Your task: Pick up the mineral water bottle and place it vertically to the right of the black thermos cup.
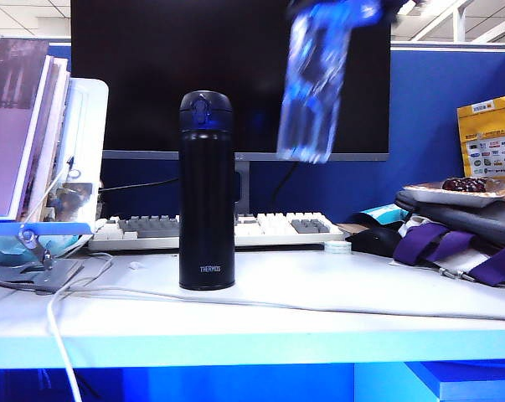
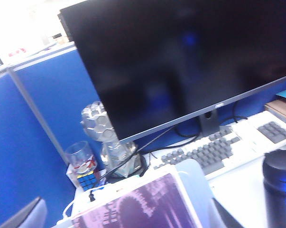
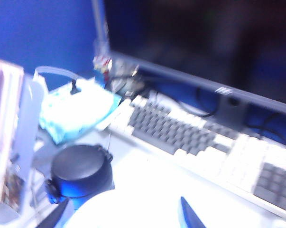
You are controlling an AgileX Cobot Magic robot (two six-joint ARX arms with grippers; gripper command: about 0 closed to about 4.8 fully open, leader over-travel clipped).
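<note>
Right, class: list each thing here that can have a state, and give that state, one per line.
mineral water bottle: in the air, tilted, carried by the right gripper
black thermos cup: upright on the desk, lid shut
monitor: screen dark
left gripper: open

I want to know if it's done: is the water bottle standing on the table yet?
No, the mineral water bottle hangs tilted in the air, held from above by the right gripper, to the right of the black thermos cup.
</note>
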